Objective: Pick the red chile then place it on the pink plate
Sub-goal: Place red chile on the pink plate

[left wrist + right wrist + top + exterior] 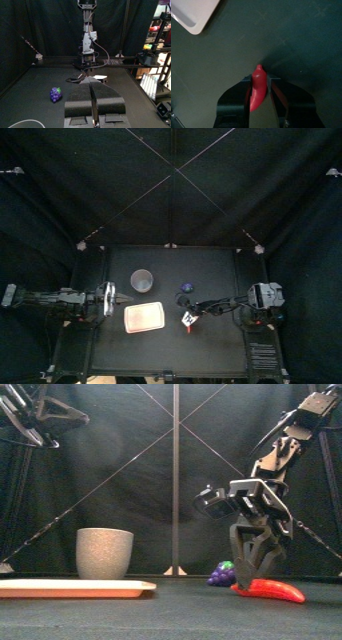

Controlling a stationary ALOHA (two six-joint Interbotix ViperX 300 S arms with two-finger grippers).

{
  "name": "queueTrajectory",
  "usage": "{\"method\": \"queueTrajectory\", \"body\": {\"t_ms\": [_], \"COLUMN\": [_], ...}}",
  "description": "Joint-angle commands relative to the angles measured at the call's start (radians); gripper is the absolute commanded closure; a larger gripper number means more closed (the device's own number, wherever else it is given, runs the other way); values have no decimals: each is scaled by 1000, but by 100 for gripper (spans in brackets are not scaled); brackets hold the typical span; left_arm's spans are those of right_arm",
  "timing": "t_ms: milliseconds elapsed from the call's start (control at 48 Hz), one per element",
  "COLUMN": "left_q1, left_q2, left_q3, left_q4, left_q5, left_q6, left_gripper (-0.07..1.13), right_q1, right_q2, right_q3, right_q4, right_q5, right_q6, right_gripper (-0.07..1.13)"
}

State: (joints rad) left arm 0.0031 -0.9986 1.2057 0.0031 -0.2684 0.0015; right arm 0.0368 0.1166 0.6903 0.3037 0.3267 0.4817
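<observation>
We judge the chief risk a pivot or slip on lifting, since the right gripper (250, 580) clamps the chile (274, 592) near one end. The chile lies on the table (174, 620) between the closed jaws, well apart from the plate (74, 588). The left gripper (92, 85) rests closed at left.

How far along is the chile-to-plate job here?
Nothing finished yet. In hand: the right gripper is down at the red chile, which lies on the table. Left: lifting it and setting it on the pink plate. The left gripper rests at the table's left, fingers shut.
</observation>
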Motion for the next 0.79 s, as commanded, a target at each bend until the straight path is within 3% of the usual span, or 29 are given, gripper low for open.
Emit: {"method": "queueTrajectory", "body": {"t_ms": [21, 312, 792], "left_q1": [0, 2, 2], "left_q2": [3, 3, -3], "left_q3": [-12, -12, -8], "left_q4": [0, 2, 2], "left_q5": [-5, -5, -5], "left_q6": [2, 3, 3], "left_gripper": [109, 109, 109], "right_q1": [6, -15, -5], "right_q2": [-29, 3, 376], "right_q3": [-23, -334, -853], "right_q4": [-8, -175, -416], "right_q5": [6, 20, 242], "right_q6": [-3, -8, -17], "right_gripper": [45, 45, 45]}}
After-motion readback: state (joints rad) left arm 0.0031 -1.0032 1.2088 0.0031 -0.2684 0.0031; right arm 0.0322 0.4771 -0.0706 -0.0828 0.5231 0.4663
